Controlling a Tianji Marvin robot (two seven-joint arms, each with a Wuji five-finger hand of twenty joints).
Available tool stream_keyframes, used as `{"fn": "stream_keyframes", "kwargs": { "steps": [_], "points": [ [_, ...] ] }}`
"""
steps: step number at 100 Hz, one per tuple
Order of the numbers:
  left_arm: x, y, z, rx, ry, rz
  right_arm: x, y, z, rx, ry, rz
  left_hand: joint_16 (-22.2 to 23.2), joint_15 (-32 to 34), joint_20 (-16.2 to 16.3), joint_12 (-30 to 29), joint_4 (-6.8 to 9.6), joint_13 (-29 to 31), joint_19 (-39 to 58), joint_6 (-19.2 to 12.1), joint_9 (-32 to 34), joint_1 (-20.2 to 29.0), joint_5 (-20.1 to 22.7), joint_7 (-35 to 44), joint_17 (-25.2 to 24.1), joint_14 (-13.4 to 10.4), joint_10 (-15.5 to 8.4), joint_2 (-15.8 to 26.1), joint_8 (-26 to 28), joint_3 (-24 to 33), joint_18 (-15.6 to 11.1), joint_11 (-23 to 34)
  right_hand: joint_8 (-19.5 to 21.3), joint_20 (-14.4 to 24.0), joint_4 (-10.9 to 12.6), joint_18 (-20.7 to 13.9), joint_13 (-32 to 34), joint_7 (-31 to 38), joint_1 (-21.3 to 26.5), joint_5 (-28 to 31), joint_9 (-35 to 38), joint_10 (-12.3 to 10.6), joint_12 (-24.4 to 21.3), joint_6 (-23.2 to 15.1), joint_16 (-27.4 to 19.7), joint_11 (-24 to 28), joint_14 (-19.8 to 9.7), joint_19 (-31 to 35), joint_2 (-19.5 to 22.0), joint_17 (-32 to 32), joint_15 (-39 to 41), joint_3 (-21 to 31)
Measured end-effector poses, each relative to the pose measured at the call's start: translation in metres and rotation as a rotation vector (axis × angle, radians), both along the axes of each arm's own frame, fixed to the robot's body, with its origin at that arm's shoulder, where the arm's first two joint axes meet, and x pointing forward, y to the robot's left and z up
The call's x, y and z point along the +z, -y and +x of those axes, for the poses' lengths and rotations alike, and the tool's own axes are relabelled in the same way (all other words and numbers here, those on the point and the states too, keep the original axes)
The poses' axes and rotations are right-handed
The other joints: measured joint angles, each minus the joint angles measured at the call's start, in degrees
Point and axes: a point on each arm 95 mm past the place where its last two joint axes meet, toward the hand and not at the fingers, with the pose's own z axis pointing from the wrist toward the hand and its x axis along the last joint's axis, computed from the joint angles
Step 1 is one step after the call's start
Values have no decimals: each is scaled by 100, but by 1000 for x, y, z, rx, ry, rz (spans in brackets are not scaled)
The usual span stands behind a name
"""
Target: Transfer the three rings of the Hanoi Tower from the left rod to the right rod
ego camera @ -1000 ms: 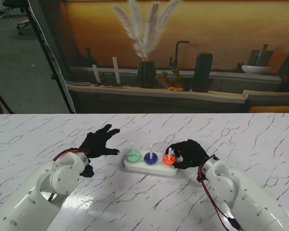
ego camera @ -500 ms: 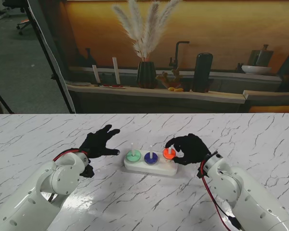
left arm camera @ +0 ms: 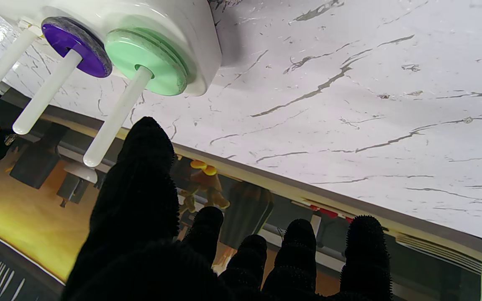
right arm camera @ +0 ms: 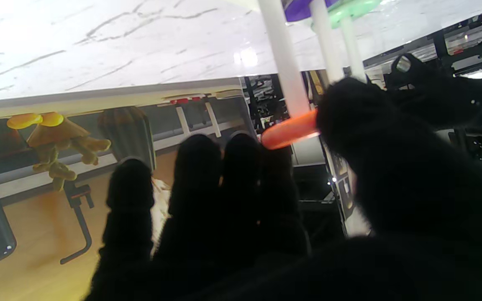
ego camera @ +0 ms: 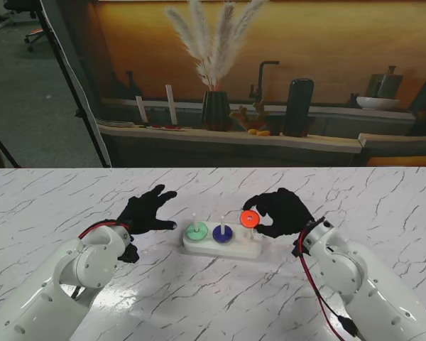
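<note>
Orange ring [ego camera: 249, 218] sits pinched in the right hand [ego camera: 280, 214], up at the right rod's [right arm camera: 282, 58] tip; the rod's end is hidden. The left hand [ego camera: 146, 210] spreads its fingers wide, holding nothing.

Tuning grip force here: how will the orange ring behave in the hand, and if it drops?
The orange ring looks like a stiff, thin disc, probably light: the right hand holds it by the fingertips alone. Its smooth rim may slip in a loose pinch. Being round, it could roll away if dropped on edge.

Glossy marble-look table [ego camera: 71, 192], smooth plastic-looking white base [ego camera: 224, 248], fuzzy black cloth robot hand [ego camera: 148, 211].
</note>
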Motion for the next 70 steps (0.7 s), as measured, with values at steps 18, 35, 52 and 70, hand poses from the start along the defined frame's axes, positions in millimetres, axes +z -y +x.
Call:
{"fn": "stream_keyframes", "kwargs": {
  "steps": [18, 35, 52, 70],
  "points": [
    [0, 0, 0, 0, 0, 0, 4, -1, 1, 7, 3, 9, 0, 0, -2, 0, 0, 0, 0, 0, 0, 0, 0, 0, -1, 0, 0, 0, 0, 0, 0, 0, -9, 0, 0, 0, 0, 0, 0, 2, 1, 0, 0, 0, -1, 3, -6, 2, 0, 2, 0, 0],
    [0, -2, 0, 6, 1, -1, 10, -3, 5, 14, 16, 15, 0, 0, -3, 0, 0, 0, 0, 0, 0, 0, 0, 0, -1, 0, 0, 0, 0, 0, 0, 0, -76, 0, 0, 0, 74, 0, 0, 43, 6, 0, -1, 2, -1, 4, -24, 5, -1, 22, 0, 0],
    [1, -7, 0, 23, 10, -2, 15, -8, 12, 24, 20, 29, 0, 0, -3, 0, 0, 0, 0, 0, 0, 0, 0, 0, -1, 0, 0, 0, 0, 0, 0, 0, -86, 0, 0, 0, 78, 0, 0, 43, 7, 0, -1, 2, -3, 4, -38, 11, -1, 58, 0, 0],
    [3, -13, -1, 48, 22, 0, 16, -16, 21, 43, 13, 38, 0, 0, -4, 0, 0, 0, 0, 0, 0, 0, 0, 0, -1, 0, 0, 0, 0, 0, 0, 0, -135, 0, 0, 0, 79, 1, 0, 47, 8, 0, -2, 3, -13, 4, -38, 54, -1, 60, 0, 0]
  ]
}}
